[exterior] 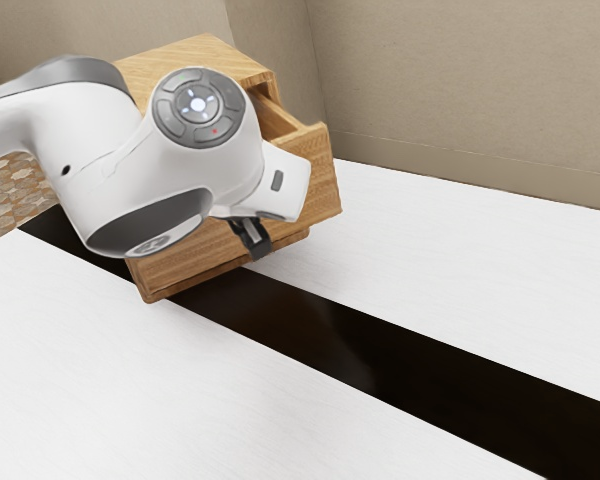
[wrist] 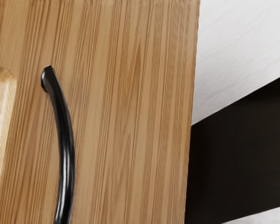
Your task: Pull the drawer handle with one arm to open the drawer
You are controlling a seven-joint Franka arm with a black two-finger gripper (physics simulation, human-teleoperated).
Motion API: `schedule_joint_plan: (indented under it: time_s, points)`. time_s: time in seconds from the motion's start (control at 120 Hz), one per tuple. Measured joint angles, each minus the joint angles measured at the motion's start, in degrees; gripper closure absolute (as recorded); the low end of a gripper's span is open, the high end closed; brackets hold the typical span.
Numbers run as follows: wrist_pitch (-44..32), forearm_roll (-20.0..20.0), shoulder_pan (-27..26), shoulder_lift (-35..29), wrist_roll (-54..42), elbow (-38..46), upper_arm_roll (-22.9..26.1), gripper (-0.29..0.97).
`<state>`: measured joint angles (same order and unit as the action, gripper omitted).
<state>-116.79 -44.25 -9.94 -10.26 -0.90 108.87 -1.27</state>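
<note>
Gripper (exterior: 252, 240): black tip sits low against the wooden cabinet (exterior: 195, 262). The white hand blocks it, so can't tell if it's parted or clamped.

Handle (wrist: 64, 154): black bowed bar on the drawer front (wrist: 130, 116), close under the hand and off to one side of the camera axis. Its long axis runs parallel to the front's free edge.

In the exterior view the drawer (exterior: 310, 165) looks partly out, probably; there's a dark gap behind it.

My read: pull straight out, square to the bar.

No legible writing or branding anywhere. White table (exterior: 430, 260) has a black stripe.

Bright, even light casts only faint shadows.
</note>
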Motion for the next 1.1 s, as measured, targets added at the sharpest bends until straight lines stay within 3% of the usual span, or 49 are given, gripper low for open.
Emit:
schedule_joint_plan:
  time_s: [0.95, 1.017, 1.067, 1.1]
  points:
    - [5.01, -1.25, 0.29, -0.61, 11.11, -0.83, 6.99, 0.02]
    - [8.61, 2.95, 0.11, -0.36, 11.49, -8.66, 8.79, 0.02]
    - [12.12, 10.96, 0.03, 1.19, 11.76, -16.05, 8.76, 0.02]
    - [14.15, 18.74, 0.66, 2.8, 11.92, -19.43, 7.54, 0.02]
